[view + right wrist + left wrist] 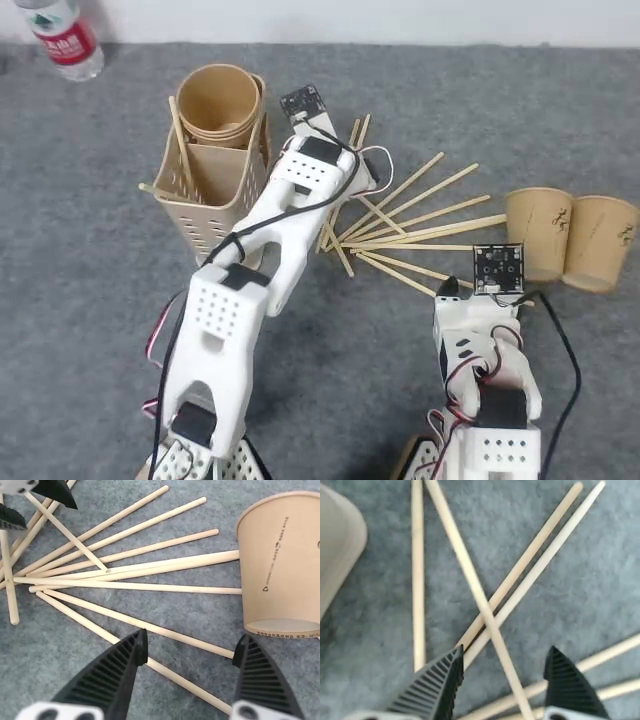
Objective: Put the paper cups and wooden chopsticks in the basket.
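- Wooden chopsticks [430,230]: a loose fan of many, lying flat on the grey carpet [90,300] between the basket and the two loose cups. Several cross one another at the basket end, and the long ones reach out towards the cups.
- One chopstick [180,140]: stands tilted inside the basket, beside the stacked cups.
- Paper cups, loose: two, on their sides at the fan's far end, the nearer cup [540,232] and the farther cup [600,240] touching. At least one chopstick tip touches the nearer cup.
- Stacked cups [218,100]: nested upright in the far compartment of the basket.
- Basket [215,215]: beige with slotted walls, upright on the carpet, just beside the crossed ends of the chopsticks.
- Left gripper [507,665]: fingers apart, holding nothing, low over the crossed chopsticks near the basket; one chopstick runs between the fingers.
- Right gripper [192,645]: fingers apart, holding nothing, above the chopsticks close to the nearer cup.
- Plastic bottle [62,38]: at the far edge of the carpet, well apart from the basket.
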Robot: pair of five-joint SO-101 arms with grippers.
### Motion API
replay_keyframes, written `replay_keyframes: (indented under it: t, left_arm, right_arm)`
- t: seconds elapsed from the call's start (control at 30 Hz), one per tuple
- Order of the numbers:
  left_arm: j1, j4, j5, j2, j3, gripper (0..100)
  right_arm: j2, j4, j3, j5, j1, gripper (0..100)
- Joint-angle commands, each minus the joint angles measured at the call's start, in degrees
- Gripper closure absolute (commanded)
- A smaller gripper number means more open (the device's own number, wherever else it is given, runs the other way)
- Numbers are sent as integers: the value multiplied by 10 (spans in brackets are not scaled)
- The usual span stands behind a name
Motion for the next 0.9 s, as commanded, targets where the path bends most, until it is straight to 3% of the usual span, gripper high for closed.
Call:
replay_keyframes:
  t: [0.0, 0.13, 0.87]
  left_arm:
    - [-17, 5, 16, 18, -66, 829]
    - [-30, 21, 16, 54, -102, 877]
    - [-27, 285, 13, 217, -397, 883]
  right_arm:
    - [-6, -3, -4, 8, 5, 714]
    - [-6, -3, -4, 8, 5, 714]
    - [-6, 0, -4, 8, 5, 714]
